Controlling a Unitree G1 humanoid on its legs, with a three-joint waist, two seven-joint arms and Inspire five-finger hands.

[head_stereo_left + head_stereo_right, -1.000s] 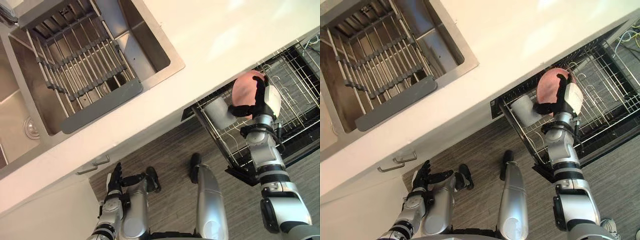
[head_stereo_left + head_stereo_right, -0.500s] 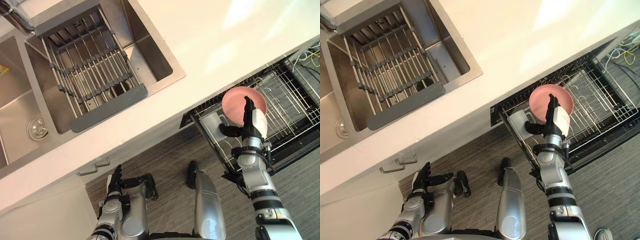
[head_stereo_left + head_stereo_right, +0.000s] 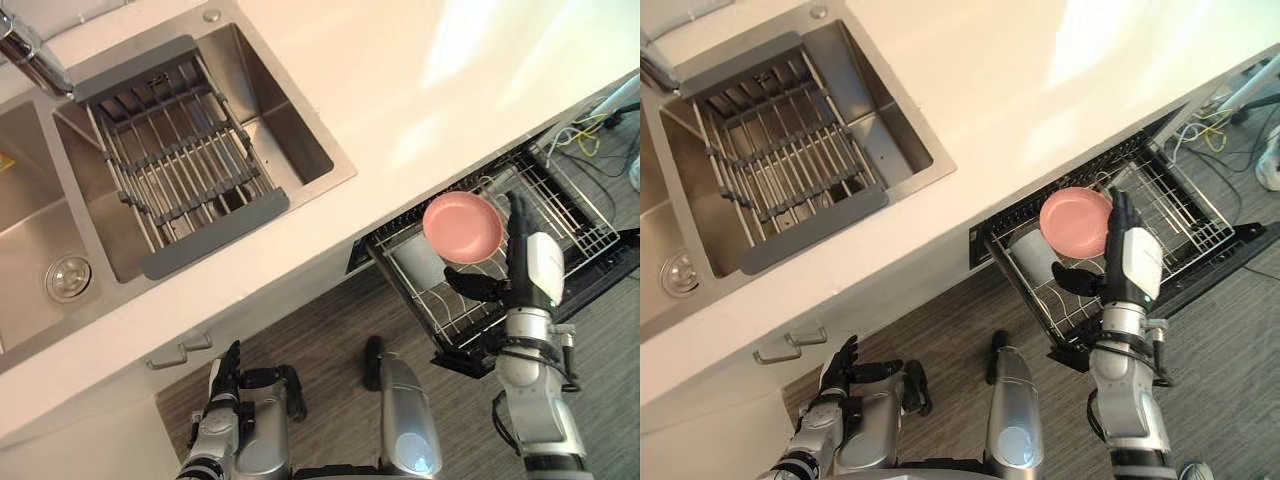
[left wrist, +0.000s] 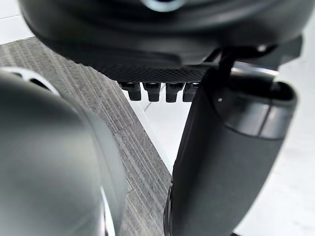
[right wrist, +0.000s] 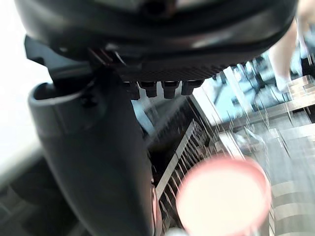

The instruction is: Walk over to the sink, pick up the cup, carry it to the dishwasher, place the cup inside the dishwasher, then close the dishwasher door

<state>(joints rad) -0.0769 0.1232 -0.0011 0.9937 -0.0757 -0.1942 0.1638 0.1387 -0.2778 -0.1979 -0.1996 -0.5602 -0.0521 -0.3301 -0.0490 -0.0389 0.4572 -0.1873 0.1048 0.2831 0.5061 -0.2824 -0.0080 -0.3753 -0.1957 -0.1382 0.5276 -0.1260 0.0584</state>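
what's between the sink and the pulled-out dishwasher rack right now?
Only a bare stretch of white countertop separates the sink from the dishwasher rack. Both eye views show it.

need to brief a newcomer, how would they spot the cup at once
Below the edge of the white counter, the dishwasher's wire rack is pulled out. The cup is in it, by the right hand. It is the one round pink thing there, beside a pale grey container.

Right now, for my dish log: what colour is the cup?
The cup is pink, clearest in the left eye view.
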